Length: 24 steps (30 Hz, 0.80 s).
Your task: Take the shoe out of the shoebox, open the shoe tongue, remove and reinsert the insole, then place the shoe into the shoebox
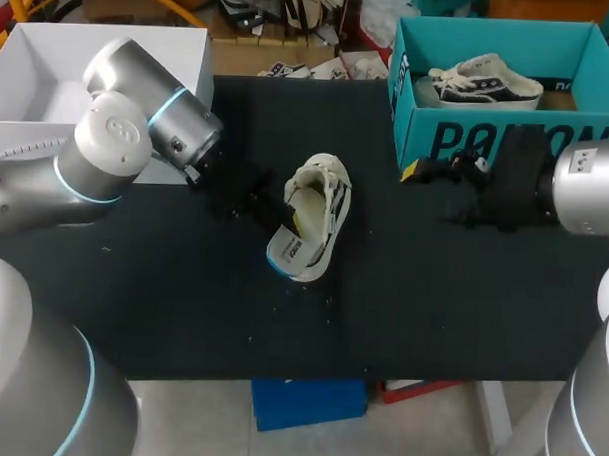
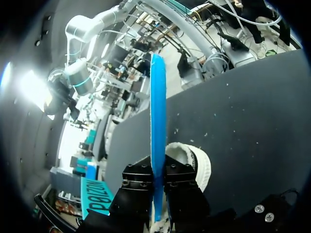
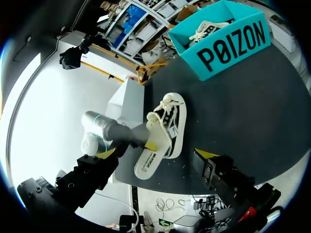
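Note:
A white and black sneaker stands upright in the middle of the black table. Its insole, white on top and blue beneath, sticks out past the shoe's opening. My left gripper is at the shoe's left side, shut on the insole. In the left wrist view the blue insole stands edge-on between the fingers of that gripper, with the shoe just behind. My right gripper hangs open in front of the teal shoebox; in its own view the right gripper looks down at the shoe and insole.
A second sneaker lies inside the teal shoebox at the table's back right. A white box stands at the back left, beside my left arm. The table's front half is bare black surface.

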### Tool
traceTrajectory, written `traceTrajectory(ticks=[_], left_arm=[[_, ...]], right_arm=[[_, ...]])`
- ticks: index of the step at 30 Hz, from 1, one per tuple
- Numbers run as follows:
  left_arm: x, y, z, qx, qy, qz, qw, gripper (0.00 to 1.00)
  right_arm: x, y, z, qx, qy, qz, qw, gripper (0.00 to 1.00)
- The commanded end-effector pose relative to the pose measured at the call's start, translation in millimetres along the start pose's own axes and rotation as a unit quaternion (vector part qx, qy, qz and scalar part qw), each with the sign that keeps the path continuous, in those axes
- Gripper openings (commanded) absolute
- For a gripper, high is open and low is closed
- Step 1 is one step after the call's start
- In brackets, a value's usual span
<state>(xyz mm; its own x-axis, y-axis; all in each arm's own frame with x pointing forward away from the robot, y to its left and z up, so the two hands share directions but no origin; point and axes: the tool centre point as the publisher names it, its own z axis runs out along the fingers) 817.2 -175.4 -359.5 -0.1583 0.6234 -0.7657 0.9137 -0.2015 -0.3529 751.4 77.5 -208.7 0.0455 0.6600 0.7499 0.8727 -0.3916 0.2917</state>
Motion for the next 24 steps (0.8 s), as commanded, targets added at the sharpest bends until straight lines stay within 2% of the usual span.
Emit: traceTrajectory(ticks=[1,15,24], left_arm=[[1.4,8,4,-0.002,-0.005,-0.002,1.000,0.00],[-2.8,34,5,-0.011,-0.006,-0.006,1.000,0.00],[-7.0,37,5,-0.016,-0.003,-0.003,1.000,0.00]], right_arm=[[0.3,-0.3,0,0.000,0.000,0.000,1.000,1.00],[0.3,-0.3,0,0.000,0.000,0.000,1.000,1.00],[0.3,-0.3,0,0.000,0.000,0.000,1.000,1.00]])
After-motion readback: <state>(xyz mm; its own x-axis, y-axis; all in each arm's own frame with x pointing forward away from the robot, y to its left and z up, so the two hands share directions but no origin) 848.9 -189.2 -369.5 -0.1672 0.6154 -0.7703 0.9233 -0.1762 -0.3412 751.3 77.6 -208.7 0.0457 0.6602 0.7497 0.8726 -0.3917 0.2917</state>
